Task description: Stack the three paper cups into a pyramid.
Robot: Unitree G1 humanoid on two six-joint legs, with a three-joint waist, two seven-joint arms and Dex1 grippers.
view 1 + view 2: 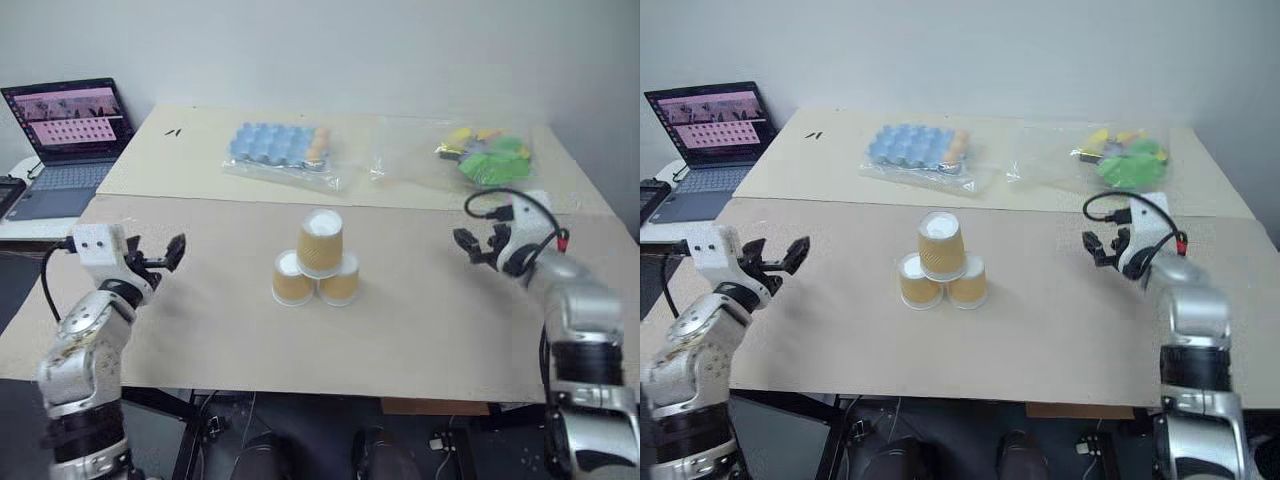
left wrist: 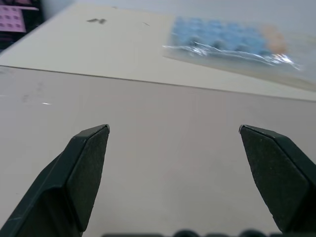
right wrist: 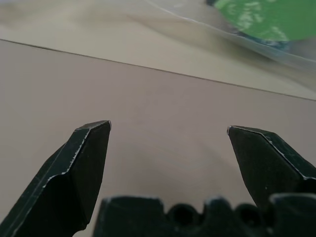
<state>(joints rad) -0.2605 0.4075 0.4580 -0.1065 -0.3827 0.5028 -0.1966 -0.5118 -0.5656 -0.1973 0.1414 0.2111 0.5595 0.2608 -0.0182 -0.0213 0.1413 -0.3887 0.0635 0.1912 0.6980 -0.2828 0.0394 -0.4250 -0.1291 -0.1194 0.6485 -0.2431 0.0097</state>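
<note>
The three paper cups stand upside down as a pyramid at the middle of the table. Two of them, the left cup (image 1: 291,280) and the right cup (image 1: 341,282), sit side by side, and the third cup (image 1: 320,243) rests on top of both. My left gripper (image 1: 160,255) hovers open and empty well to the left of the stack, its fingers wide apart in the left wrist view (image 2: 173,131). Well to the right of the stack, my right gripper (image 1: 480,245) is open too, with nothing between its fingers (image 3: 168,127).
A blue egg-tray-like pack in plastic (image 1: 285,148) lies at the back centre. A clear bag with green and yellow items (image 1: 485,155) lies at the back right. An open laptop (image 1: 70,130) sits off the table's left side. The table's front edge (image 1: 320,385) runs close to me.
</note>
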